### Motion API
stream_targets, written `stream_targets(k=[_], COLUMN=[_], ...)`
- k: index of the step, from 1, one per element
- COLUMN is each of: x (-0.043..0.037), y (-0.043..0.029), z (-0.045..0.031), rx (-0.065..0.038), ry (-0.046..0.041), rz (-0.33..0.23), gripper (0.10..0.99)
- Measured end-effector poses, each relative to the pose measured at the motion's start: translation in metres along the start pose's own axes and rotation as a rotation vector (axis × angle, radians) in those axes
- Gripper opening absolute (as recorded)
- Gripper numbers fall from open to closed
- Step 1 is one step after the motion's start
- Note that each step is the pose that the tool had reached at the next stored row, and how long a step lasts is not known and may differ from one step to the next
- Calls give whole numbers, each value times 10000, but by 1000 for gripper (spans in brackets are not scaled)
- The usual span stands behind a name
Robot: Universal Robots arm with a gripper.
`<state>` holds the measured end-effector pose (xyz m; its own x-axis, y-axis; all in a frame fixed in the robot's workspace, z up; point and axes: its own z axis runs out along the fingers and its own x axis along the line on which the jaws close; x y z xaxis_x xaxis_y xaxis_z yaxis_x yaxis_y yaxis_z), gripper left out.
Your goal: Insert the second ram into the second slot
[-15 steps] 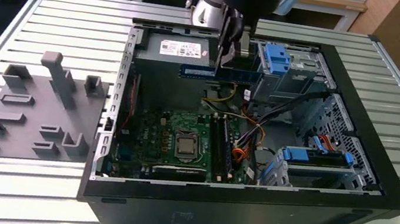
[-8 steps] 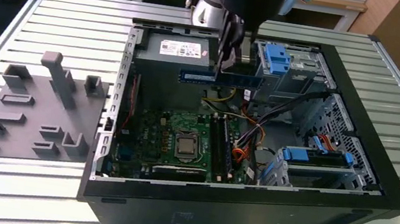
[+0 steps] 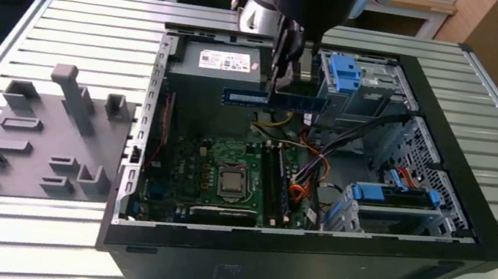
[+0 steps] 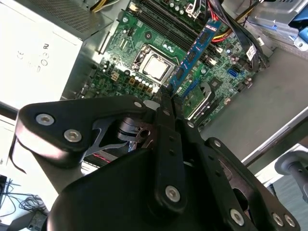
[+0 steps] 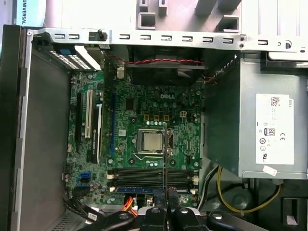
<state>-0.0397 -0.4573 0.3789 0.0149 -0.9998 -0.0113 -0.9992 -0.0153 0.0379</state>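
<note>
One slatted metal table [image 3: 98, 21], tool [image 3: 286, 89] clasping ram [image 3: 245, 98]

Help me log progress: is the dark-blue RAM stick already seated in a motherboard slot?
No, in the exterior view the gripper holds the second ram in the air above the motherboard.

The arm [image 3: 314, 1] hangs down from above, its pincer [image 3: 284, 85] pointing downward, closed on the second ram [image 3: 245, 97].
</note>
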Motion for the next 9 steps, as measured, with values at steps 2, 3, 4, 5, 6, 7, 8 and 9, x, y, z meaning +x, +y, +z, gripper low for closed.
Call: stream_targets(k=[2,3,4,5,6,7,8,9], x=[1,1,2,2,3,3,3,3], y=[0,0,0,0,0,0,0,0], z=[0,0,0,0,0,0,0,0], rx=[1,2,3,3,4,4,5,6], ry=[-2,-4,-7,-9,-12,-15,-17,-20], rz=[79,133,198,265,333,404,473,537], gripper=[137,137,137,137,137,137,137,137])
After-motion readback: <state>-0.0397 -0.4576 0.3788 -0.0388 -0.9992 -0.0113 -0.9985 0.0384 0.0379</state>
